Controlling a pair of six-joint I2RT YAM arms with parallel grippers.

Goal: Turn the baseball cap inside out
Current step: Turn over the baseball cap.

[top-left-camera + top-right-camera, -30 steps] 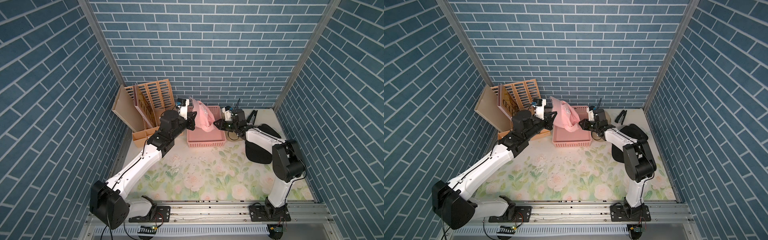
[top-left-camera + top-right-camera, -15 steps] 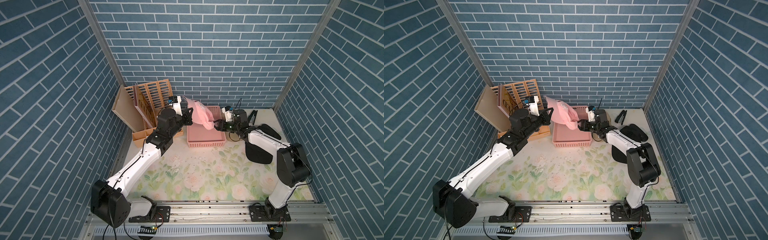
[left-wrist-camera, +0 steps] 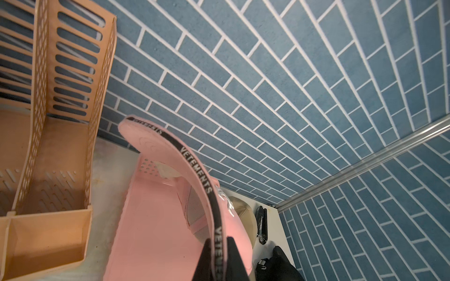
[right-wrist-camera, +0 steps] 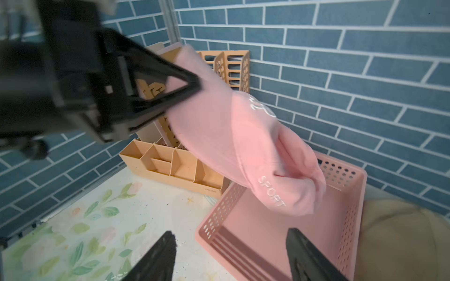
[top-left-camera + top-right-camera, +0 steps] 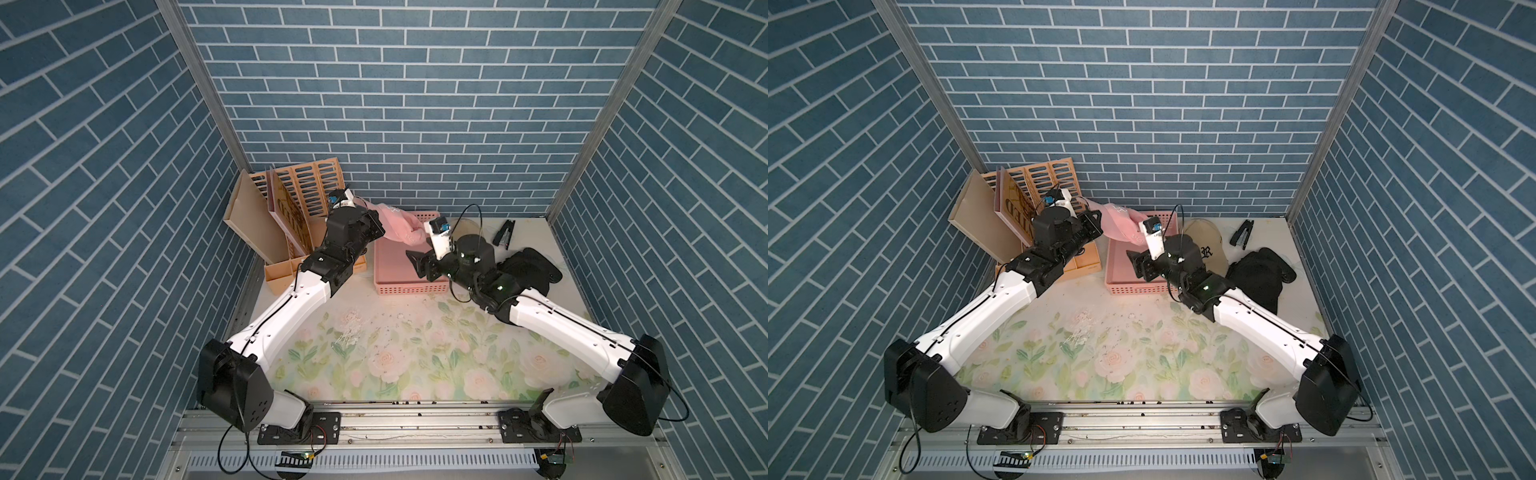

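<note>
Left fingers (image 3: pixel 205 261) together (right fingers (image 4: pixel 157 258) apart)

You're in a staged robotics lab cell: brick-print wall panels (image 5: pixel 395 104) meet at aluminium corner posts (image 5: pixel 205 83). Robot arms (image 5: pixel 291 307) are bolted to a slotted rail (image 5: pixel 415 424), with exposed cables (image 5: pixel 226 451) and a floral mat (image 5: pixel 395 365) over the tabletop (image 5: pixel 534 239).

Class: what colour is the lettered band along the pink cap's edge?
Black band with white lettering; left wrist view shows it best.

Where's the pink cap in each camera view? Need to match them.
Top view: pink cap over the pink basket's far end.
Top view: pink cap, same place.
Left wrist: pink cap arcs across mid-frame.
Right wrist: pink cap mid-frame, over basket.
Shared landmark: pink basket.
</note>
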